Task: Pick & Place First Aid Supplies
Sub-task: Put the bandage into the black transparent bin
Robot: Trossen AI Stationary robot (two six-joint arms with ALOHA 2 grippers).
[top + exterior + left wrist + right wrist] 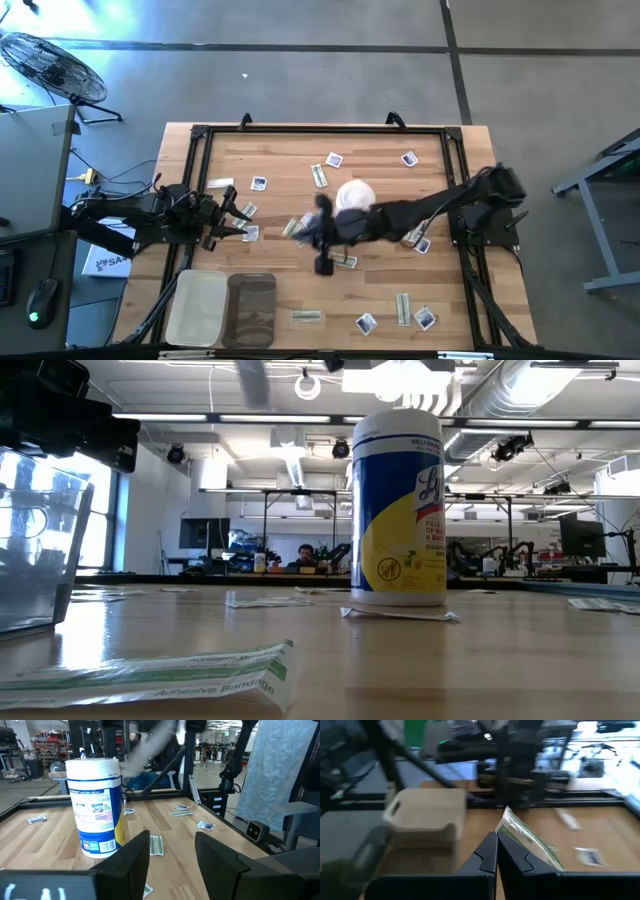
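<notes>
Grey concrete floor surrounded the wooden counter (300, 230) in the high view, with a white-lidded canister (355, 194) near its middle serving as the landmark. First aid packets (333, 160) lay scattered all round the canister, and two bins (222, 308), one pale and one dark, sat at the near edge well to its left. The right end effector (298, 229) reached just left of the canister; the left end effector (240, 222) waited farther left of it.

From the low view, the canister (398, 510) stood upright behind one flat packet, with a green-printed bandage strip (150, 678) lying in front of it.

Left wrist view showed that arm's fingers (134, 857) spread with nothing between them, pointing toward the canister (96, 805).

Right wrist view showed the right fingers (487, 855) pressed together, pinching a green-and-white strip (530, 840) by its end, lifted off the wood, with the pale bin (427, 815) ahead.

Judging from this, the carry step was in hand; the next move called for bringing the strip over a bin away from the canister and letting go.
</notes>
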